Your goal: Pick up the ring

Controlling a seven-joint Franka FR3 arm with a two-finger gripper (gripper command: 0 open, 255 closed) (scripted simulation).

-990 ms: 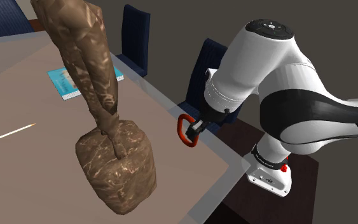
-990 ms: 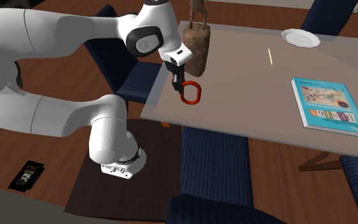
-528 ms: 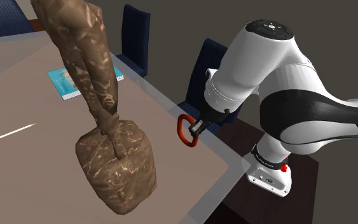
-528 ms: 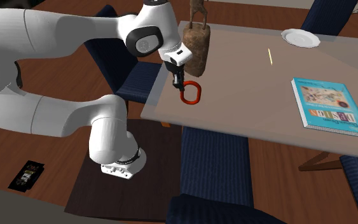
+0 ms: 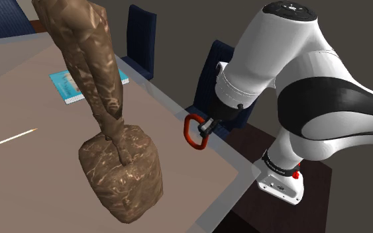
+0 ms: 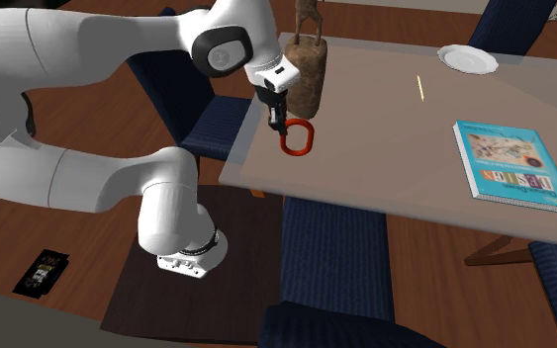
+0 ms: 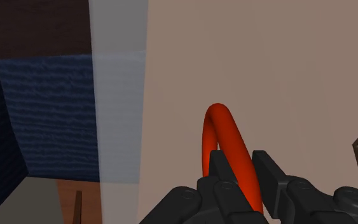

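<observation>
Lifted higher, the arm (image 5: 291, 59) angles down, claw (image 5: 209, 126) clamped on the red ring (image 5: 187, 132).

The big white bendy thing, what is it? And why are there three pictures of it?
It's a robot arm. The black pincer at its end is its gripper, like a hand with two fingers. One picture is taken from beside the arm, looking down over the table. Another is taken from further off, so you see the whole arm and the table together. The third comes from a little camera on the hand itself, which is why the black fingers look so close. On the table are a lumpy brown statue, a blue book and a white plate. Blue chairs stand around it. The gripper is pinching a red ring near the table's edge.
</observation>
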